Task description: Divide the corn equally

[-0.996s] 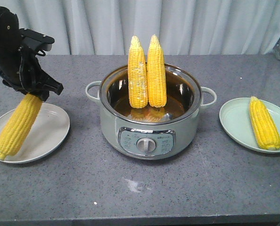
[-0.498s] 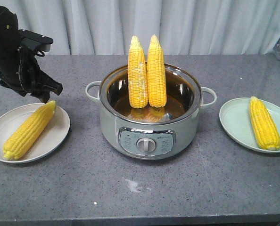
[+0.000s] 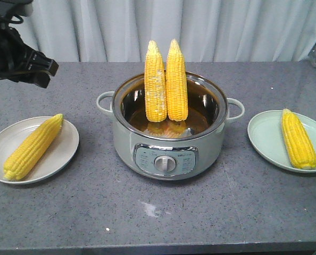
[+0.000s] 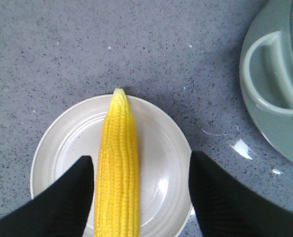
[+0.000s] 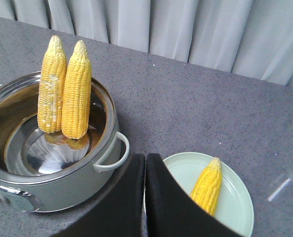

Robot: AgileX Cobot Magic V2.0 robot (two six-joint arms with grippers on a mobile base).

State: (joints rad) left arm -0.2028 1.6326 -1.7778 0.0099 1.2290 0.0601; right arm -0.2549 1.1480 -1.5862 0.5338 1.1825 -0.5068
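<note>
Spreading wide, the grey worktop [image 3: 211, 212] carries a steel pot [image 3: 168, 154] at centre, with a white plate [image 3: 67, 143] on its left and a pale green plate [image 3: 264, 138] on its right. 2 corn cobs [image 3: 166, 79] stand upright in the pot, touching, 1 patched whitish. A third cob [image 3: 33, 147] lies on the white plate, a fourth cob [image 3: 298, 139] on the green. The left gripper [image 4: 141, 160] hangs released above the third cob, jaws wide; the right gripper [image 5: 145, 168] is clenched on nothing.
</note>
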